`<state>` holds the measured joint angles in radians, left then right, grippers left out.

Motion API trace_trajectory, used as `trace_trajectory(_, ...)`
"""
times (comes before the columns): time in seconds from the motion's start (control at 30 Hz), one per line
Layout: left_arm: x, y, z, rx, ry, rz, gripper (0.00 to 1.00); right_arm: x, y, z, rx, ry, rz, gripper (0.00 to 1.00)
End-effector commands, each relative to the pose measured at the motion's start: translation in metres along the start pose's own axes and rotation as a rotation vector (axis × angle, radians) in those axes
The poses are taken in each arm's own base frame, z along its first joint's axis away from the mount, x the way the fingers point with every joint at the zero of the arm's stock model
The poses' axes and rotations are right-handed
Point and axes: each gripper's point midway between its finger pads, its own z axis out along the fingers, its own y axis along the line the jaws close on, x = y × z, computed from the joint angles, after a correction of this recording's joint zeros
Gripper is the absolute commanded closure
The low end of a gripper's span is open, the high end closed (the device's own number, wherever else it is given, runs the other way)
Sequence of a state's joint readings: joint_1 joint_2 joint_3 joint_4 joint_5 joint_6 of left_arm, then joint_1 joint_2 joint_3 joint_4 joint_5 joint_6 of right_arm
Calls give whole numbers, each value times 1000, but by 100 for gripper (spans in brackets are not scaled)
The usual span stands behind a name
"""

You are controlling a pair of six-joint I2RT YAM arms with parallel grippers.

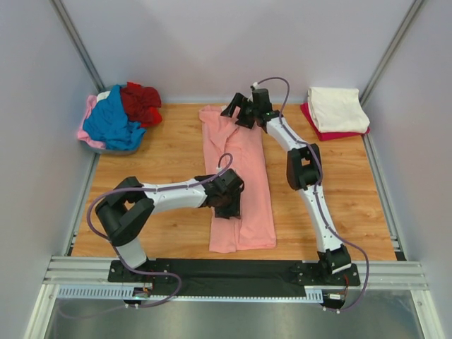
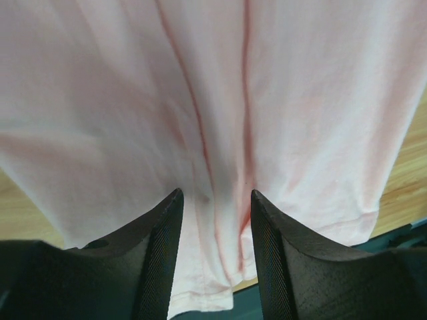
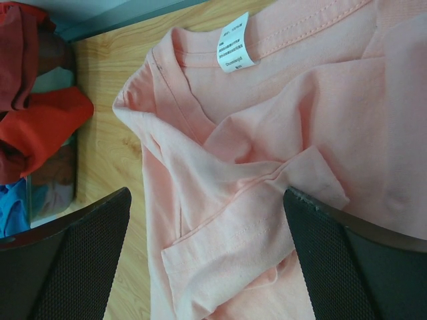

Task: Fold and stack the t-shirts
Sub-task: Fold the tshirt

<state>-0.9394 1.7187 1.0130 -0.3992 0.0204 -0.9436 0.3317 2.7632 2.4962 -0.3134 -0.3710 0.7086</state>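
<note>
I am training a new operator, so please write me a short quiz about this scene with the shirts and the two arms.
1. Which shirt lies on top of the folded stack at the far right: A blue, B cream, C pale pink?
2. True or false: the fingers of both arms are shut on the pink shirt.
3. Which arm is at the collar end of the pink shirt?

Key
1. B: the cream shirt lies on a dark red one.
2. False: the left fingers and the right fingers stand apart above it.
3. The right arm.
</note>
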Motion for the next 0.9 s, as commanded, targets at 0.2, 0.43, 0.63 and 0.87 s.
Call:
trace_trajectory(0.2, 14, 56, -54, -199, -60, -47, 46, 13, -55, -3, 173, 12, 45, 0)
trace_trajectory(0.43, 19, 86, -89, -241, -143, -43, 45, -10, -20, -20, 90, -13, 28, 0)
trace_trajectory(0.63, 12, 83, -94, -180, -203, 24, 45, -38, 39, -58, -28, -53, -20, 0)
trace_trajectory(0.87, 20, 80, -90, -120, -186, 42, 46, -79, 102, -134, -27, -130, -151, 0)
